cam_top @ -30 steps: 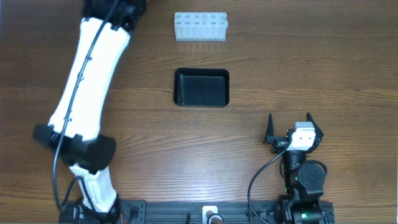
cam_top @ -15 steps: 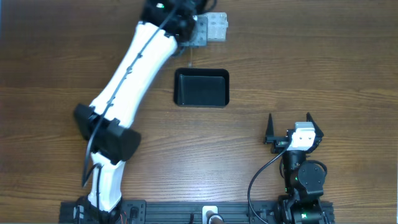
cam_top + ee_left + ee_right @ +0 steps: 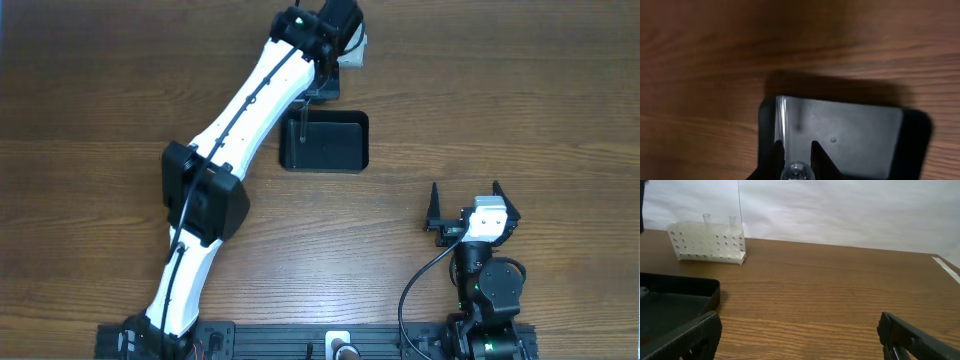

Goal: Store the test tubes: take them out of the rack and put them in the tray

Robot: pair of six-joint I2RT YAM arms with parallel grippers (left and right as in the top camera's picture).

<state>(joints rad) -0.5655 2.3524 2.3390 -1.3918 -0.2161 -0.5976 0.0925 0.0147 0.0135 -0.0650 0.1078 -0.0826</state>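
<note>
The black tray (image 3: pixel 340 150) lies at the table's middle, and the white rack (image 3: pixel 352 52) behind it is partly hidden by my left arm. In the right wrist view the rack (image 3: pixel 707 242) holds two upright tubes (image 3: pixel 706 218). My left gripper (image 3: pixel 318 92) hangs over the tray's left end, shut on a clear test tube (image 3: pixel 302 125) that points down. The left wrist view has that tube (image 3: pixel 781 125) between the fingers (image 3: pixel 817 154), above the tray floor (image 3: pixel 850 135). My right gripper (image 3: pixel 465 205) stands open near its base, holding nothing.
Bare wooden table surrounds the tray and rack. The left arm's white links (image 3: pixel 250 110) stretch diagonally across the left half of the table. A pale wall (image 3: pixel 840 210) backs the table beyond the rack.
The left arm has swung from the far left over to the rack and then above the tray's left end, with a test tube now in its gripper. The right arm has kept still.
</note>
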